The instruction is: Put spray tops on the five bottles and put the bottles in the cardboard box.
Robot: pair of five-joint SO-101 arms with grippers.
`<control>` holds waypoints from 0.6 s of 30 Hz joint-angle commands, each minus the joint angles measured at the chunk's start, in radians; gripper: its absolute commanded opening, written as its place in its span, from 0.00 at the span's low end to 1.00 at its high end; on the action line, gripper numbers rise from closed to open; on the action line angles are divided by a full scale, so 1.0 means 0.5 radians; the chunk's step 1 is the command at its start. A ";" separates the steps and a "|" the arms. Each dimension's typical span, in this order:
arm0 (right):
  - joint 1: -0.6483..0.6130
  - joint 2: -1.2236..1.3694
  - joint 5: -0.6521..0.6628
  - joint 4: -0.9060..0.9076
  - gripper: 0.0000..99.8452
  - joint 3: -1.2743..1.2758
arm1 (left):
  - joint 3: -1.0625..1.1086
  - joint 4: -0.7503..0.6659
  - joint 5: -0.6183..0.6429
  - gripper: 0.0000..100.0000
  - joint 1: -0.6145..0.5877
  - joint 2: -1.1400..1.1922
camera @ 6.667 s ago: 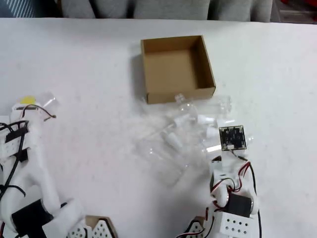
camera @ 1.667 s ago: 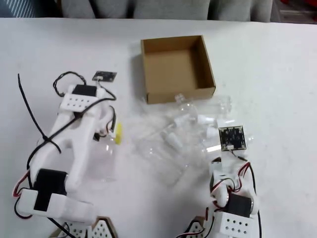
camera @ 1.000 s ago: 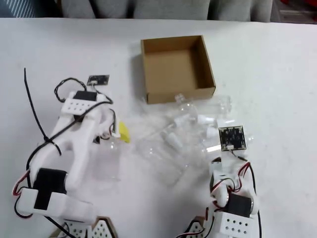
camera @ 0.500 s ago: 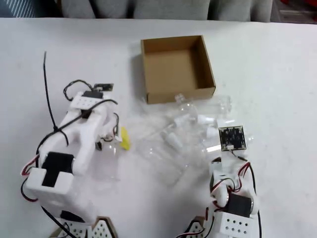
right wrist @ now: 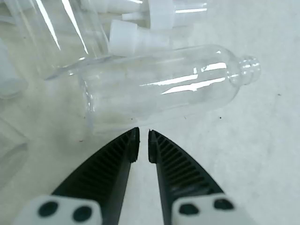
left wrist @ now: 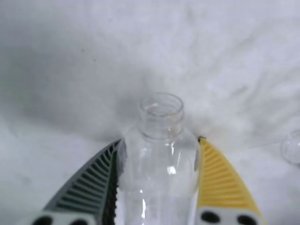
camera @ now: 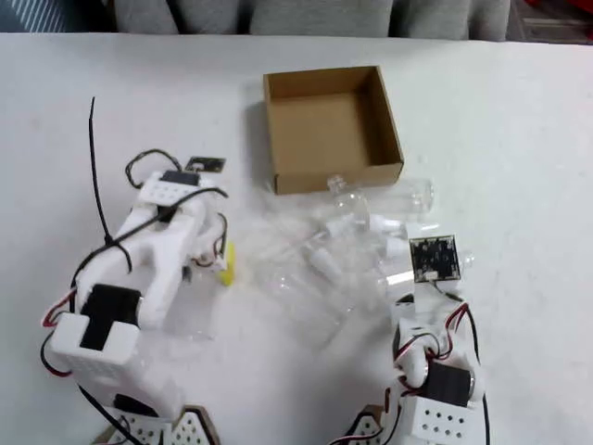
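My left gripper [left wrist: 159, 145] is shut on a clear bottle [left wrist: 161, 140] with an open, capless neck, held between a grey finger [left wrist: 93, 183] and a yellow finger [left wrist: 220, 180]. In the high view the left gripper [camera: 215, 264] sits left of a pile of clear bottles [camera: 306, 278] and white spray tops [camera: 357, 222]. The cardboard box [camera: 382, 107] stands open behind the pile. My right gripper [right wrist: 142, 140] is shut and holds nothing, just short of a bottle lying on its side [right wrist: 159, 89]. White spray tops [right wrist: 140, 37] lie beyond that bottle.
The right arm [camera: 431, 371] stands at the near right, its camera board [camera: 435, 258] over the pile's right side. A black cable tie [camera: 97, 176] sticks up from the left arm. Chairs line the far table edge.
The left arm came in from the far left edge toward the pile with the bottle in its gripper, shifting only slightly in the last half second. The right arm and pile have not moved.
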 commanded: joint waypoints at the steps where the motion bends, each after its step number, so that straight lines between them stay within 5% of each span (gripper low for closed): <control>1: -0.002 -0.008 0.028 0.020 0.02 0.015 | -0.086 0.018 -0.025 0.12 0.005 -0.109; 8: -0.002 -0.008 0.028 0.020 0.02 0.015 | -0.046 0.021 -0.009 0.26 -0.094 -0.173; 18: -0.002 -0.008 0.028 0.020 0.02 0.015 | -0.046 0.034 -0.025 0.27 -0.094 -0.183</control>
